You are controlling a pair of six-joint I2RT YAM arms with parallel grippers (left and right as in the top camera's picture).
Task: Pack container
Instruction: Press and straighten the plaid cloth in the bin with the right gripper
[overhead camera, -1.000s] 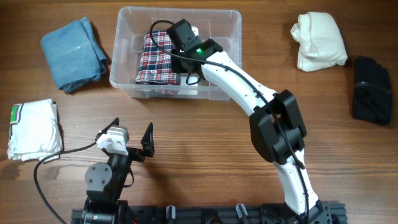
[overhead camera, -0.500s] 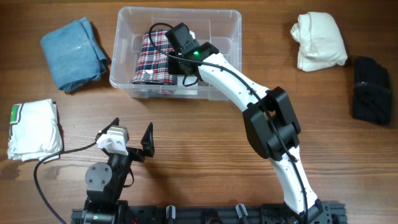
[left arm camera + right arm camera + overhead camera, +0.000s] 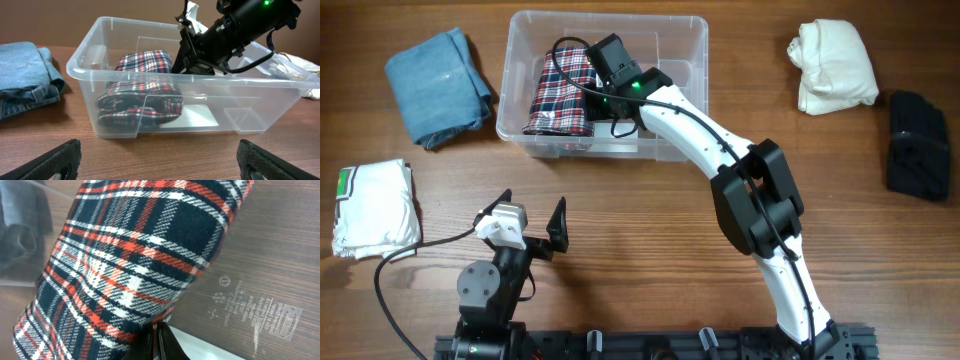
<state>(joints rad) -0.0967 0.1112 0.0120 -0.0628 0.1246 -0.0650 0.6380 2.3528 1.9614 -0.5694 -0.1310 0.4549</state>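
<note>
The clear plastic container [image 3: 680,30] stands at the back middle of the table, also in the left wrist view [image 3: 85,75]. A folded red, white and navy plaid cloth [image 3: 560,95] lies in its left half [image 3: 145,95]. My right gripper [image 3: 603,100] is inside the container, shut, at the plaid cloth's edge [image 3: 125,270]; its fingertips [image 3: 156,340] press against the fabric's side above the container's floor and white label. My left gripper [image 3: 530,225] is open and empty near the table's front, its fingers [image 3: 160,160] wide apart.
A folded blue denim garment [image 3: 438,82] lies left of the container. A white folded cloth [image 3: 375,208] is at the left edge. A cream cloth [image 3: 834,65] and a black cloth [image 3: 918,145] lie at the right.
My right gripper has pushed the plaid cloth leftward within the container, toward its left wall. The left arm has not moved.
</note>
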